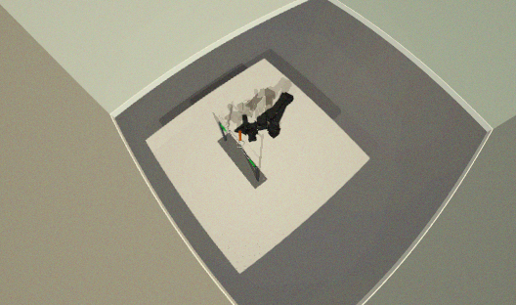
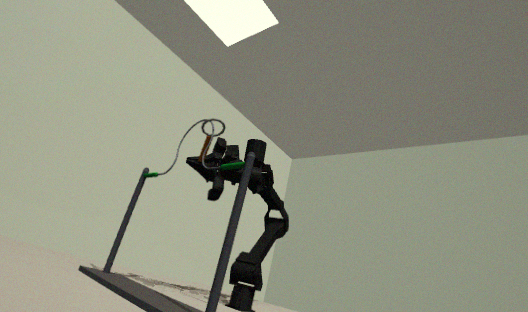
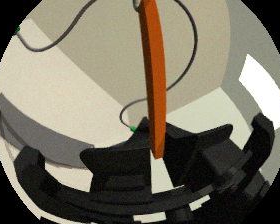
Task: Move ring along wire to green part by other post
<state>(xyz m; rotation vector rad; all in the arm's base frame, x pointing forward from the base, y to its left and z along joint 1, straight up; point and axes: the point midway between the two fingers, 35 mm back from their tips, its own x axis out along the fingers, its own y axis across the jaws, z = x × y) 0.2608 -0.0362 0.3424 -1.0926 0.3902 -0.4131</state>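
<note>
Exterior view: my hand [image 1: 237, 130] [image 2: 200, 161] [image 3: 148, 119] is clenched on the lower end of the orange handle [image 1: 240, 135] [image 2: 205, 147] [image 3: 156, 75]. The handle's long axis runs up, slightly tilted, to the ring [image 1: 239, 139] [image 2: 224, 127] [image 3: 137, 4], which sits above my hand at the high grey stretch of wire [image 1: 245, 152] [image 2: 178, 150] [image 3: 195, 40], between the green ends. I cannot tell its clearance. I take the near right green part [image 1: 252, 162] [image 2: 232, 165] [image 3: 16, 30] as my goal; it lies lower than the ring, so I should follow the descending bend, keeping handle and hand off the grey.
</note>
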